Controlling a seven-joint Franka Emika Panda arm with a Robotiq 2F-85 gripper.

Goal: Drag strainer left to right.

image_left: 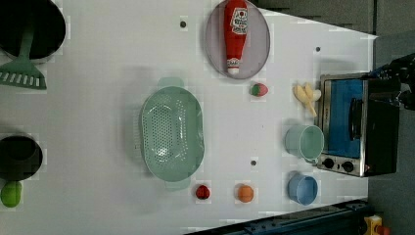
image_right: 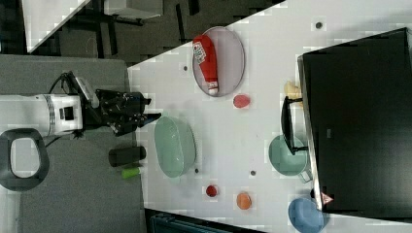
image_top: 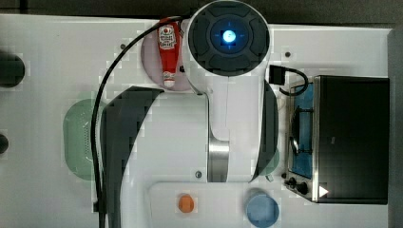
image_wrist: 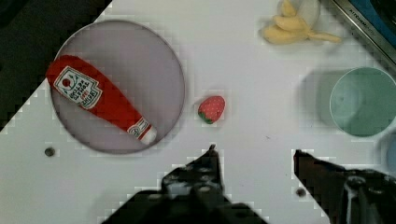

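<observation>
Black claw [image_wrist: 254, 158] open, empty, raised apart from strainer [image_left: 172, 132].

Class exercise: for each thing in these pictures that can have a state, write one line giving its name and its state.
strainer: upright, empty, untouched.
ketchup bottle: lying on the plate.
green cup: upright, empty.
blue cup: upright, empty.
end effector: open, holding nothing.
toy oven: door shut.
</observation>
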